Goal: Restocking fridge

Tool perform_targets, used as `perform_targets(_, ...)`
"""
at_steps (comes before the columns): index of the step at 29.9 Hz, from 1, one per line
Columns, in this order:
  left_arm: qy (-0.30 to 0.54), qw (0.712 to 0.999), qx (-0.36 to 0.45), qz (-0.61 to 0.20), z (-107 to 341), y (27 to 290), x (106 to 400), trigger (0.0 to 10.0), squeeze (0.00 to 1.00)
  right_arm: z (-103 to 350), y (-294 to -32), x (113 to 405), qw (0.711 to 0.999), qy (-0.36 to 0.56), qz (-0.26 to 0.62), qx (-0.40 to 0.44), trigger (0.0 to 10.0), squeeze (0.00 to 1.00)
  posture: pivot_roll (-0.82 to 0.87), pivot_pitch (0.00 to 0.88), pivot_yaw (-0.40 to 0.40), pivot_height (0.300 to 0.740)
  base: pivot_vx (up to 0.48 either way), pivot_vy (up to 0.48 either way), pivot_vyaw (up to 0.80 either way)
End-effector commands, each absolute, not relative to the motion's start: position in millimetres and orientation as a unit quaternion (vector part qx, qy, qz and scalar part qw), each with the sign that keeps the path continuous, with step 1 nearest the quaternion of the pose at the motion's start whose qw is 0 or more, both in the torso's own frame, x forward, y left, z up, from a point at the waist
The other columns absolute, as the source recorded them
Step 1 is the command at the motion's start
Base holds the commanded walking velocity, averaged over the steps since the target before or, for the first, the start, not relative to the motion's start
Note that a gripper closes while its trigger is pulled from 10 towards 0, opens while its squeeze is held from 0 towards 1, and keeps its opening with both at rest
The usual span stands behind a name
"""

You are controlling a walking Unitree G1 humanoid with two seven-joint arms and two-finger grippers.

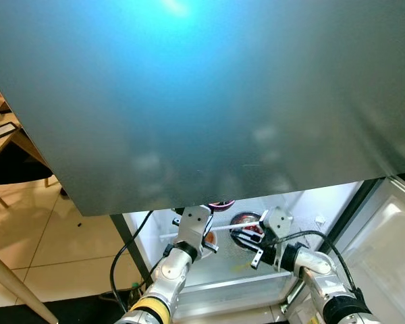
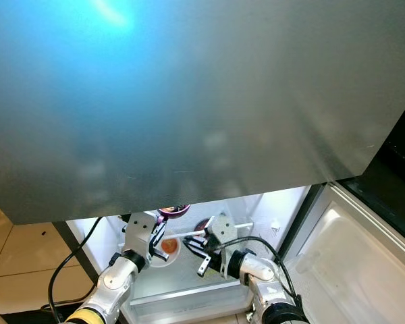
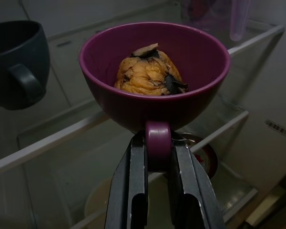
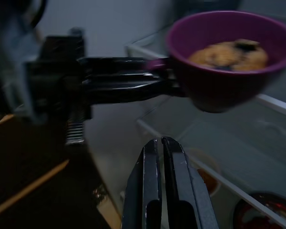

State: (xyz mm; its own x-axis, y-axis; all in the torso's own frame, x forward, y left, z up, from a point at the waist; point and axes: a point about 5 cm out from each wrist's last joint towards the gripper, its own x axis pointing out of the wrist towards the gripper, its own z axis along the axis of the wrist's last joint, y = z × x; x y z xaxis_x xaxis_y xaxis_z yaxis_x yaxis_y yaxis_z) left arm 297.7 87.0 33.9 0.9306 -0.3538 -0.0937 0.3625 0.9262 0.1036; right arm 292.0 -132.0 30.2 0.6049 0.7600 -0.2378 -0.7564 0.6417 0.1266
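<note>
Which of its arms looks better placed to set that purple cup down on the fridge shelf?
The left, most likely. Its gripper is shut on the handle of the purple cup, held above the glass shelf. The right gripper is shut and holds nothing.

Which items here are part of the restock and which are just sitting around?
In play:
- purple cup with food inside, held by its handle
- left gripper, shut on that handle
- glass fridge shelf below the cup

Just there:
- dark mug on the upper shelf
- right gripper, shut, holding nothing
- red-rimmed dish lower in the fridge
- wooden table outside the fridge
</note>
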Motion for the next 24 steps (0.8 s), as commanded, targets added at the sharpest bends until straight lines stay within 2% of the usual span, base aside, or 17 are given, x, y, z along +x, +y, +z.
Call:
perform_targets(1, 0.010, 0.982, 0.050, -0.184, 43.4, 80.9, 301.6, 10.0, 0.00, 31.6, -134.0, 293.6, 0.902, 0.133, 0.411, 0.019, 10.0, 0.00, -0.04, 0.015, 0.009, 0.740, 0.000, 0.000, 0.00)
perform_targets(5, 0.011, 0.981, 0.058, -0.183, 41.5, 83.6, 300.6, 10.0, 0.00, 30.8, -138.3, 294.4, 0.905, 0.145, 0.398, 0.039, 10.0, 0.00, -0.05, 0.014, 0.011, 0.740, 0.000, 0.000, 0.00)
perform_targets(24, 0.006, 0.980, 0.061, -0.191, 43.3, 83.7, 301.6, 10.0, 0.00, 34.3, -136.2, 299.0, 0.903, 0.154, 0.396, 0.066, 10.0, 0.00, -0.04, 0.007, 0.011, 0.660, 0.000, 0.000, 0.00)
